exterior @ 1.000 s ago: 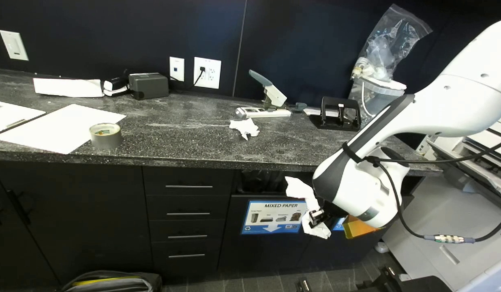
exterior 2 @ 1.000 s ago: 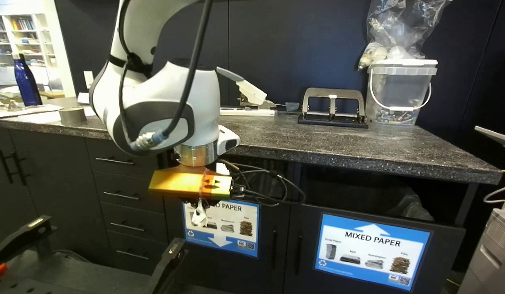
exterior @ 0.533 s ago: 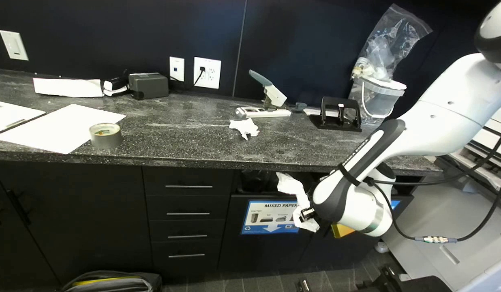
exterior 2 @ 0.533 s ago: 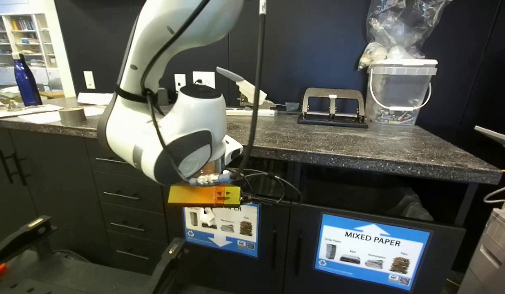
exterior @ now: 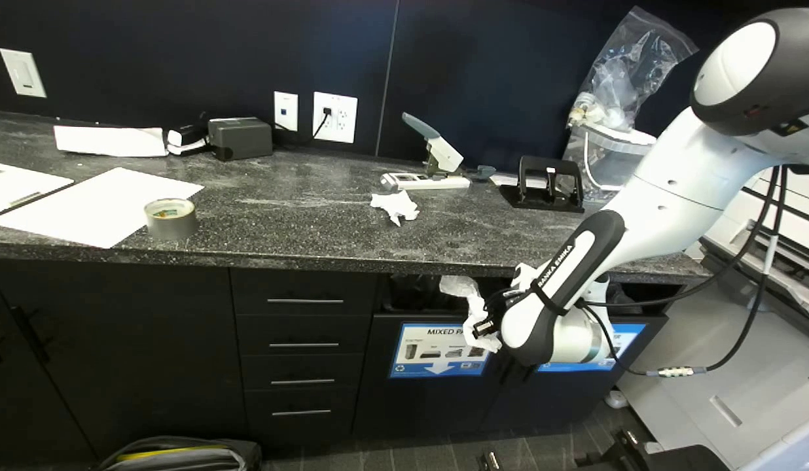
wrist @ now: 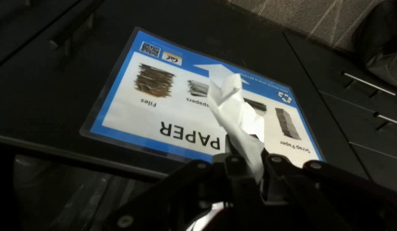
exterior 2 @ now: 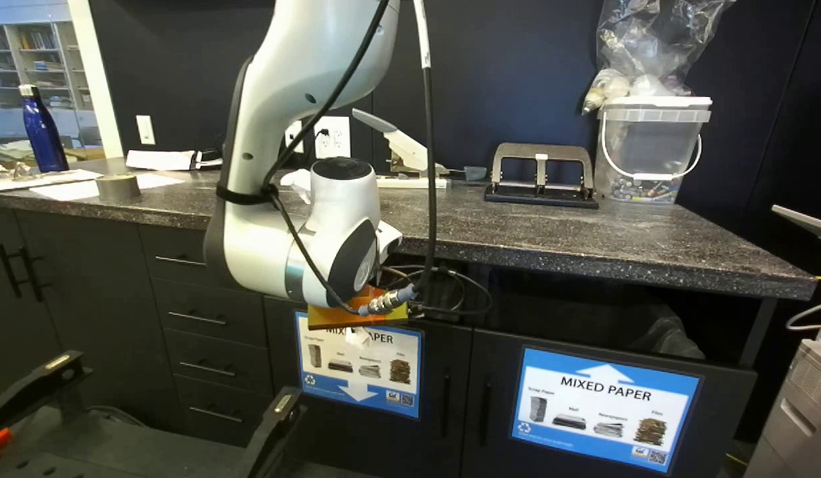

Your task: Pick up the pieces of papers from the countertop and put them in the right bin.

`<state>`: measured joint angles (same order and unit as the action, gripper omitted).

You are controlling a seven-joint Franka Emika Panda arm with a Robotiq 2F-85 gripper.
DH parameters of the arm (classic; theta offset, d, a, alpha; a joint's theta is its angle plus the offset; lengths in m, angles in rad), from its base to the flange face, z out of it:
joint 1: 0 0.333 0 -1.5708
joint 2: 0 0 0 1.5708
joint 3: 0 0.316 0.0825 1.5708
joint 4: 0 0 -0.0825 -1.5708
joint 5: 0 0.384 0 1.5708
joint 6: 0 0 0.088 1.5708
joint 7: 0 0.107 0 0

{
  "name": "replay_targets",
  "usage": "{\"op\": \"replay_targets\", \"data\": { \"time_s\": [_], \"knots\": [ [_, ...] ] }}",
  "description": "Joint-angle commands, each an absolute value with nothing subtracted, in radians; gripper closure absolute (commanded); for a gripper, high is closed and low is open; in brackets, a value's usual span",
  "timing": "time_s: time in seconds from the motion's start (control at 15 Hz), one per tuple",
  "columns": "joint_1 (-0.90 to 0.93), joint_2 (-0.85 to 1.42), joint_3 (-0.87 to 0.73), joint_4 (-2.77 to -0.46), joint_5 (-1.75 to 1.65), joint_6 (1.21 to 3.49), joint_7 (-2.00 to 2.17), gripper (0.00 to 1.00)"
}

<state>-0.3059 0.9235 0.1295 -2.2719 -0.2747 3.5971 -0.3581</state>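
Observation:
A crumpled white piece of paper (wrist: 237, 109) is pinched between the fingers of my gripper (wrist: 246, 146), with ends sticking out both ways. In an exterior view the gripper (exterior: 486, 327) hangs below the countertop (exterior: 300, 226), in front of the cabinet and by the left paper sign. Seen in an exterior view, only a tip of the held paper (exterior 2: 359, 337) shows below the orange block (exterior 2: 357, 318), which hides the fingers. A second crumpled piece of paper (exterior: 395, 205) lies on the countertop. The right bin (exterior 2: 726, 398) has its sign on the front and a dark gap above.
The left bin's sign (exterior 2: 357, 372) is behind the gripper. On the counter stand a stapler (exterior: 437, 160), a hole punch (exterior: 550, 183), a clear bucket (exterior 2: 653, 146), a tape roll (exterior: 171, 219) and flat sheets (exterior: 97, 203). The counter's thick edge (exterior 2: 583, 255) overhangs the bins.
With the paper still gripped, my gripper has moved closer to the cabinet fronts and slightly down. The arm's upper links have swung along. The paper on the countertop has not moved.

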Motion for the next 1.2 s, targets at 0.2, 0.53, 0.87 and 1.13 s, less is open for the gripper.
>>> {"op": "replay_targets", "data": {
  "time_s": [0.2, 0.53, 0.87, 1.13],
  "knots": [
    [-0.388, 0.921, 0.167, -2.182, -0.399, 3.497, -0.235, 0.9],
    [-0.494, 0.939, 0.247, -2.152, -0.446, 3.517, -0.193, 0.89],
    [-0.563, 0.979, 0.295, -2.122, -0.476, 3.608, -0.15, 0.89],
    [-0.537, 1.043, 0.268, -2.073, -0.485, 3.724, -0.114, 0.89]
  ]
}}
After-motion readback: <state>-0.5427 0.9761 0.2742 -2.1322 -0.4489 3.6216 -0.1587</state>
